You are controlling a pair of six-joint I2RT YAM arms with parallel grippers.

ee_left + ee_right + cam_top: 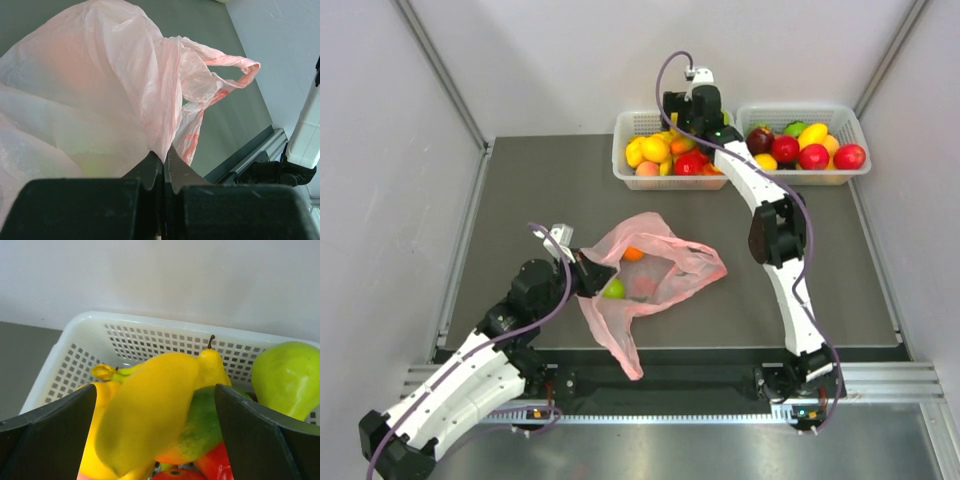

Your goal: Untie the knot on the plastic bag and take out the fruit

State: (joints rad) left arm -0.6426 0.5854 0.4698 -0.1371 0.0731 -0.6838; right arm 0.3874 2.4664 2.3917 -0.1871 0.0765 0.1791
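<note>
The pink plastic bag (660,262) lies crumpled in the middle of the table, with one handle strip trailing toward the near edge. An orange fruit (633,254), a green fruit (614,289) and a peach-coloured fruit (642,288) show inside it. I see no knot. My left gripper (588,272) is shut on the bag's film at its left edge; in the left wrist view the gripper (164,159) pinches a fold of the bag (100,75). My right gripper (705,128) is open over the left basket, and in the right wrist view (155,435) a blurred yellow fruit (147,415) lies between its spread fingers.
Two white baskets stand at the back: the left basket (623,165) and the right basket (858,128), both full of toy fruit. The right arm (775,235) stretches across the table's right side. A metal rail (720,385) runs along the near edge.
</note>
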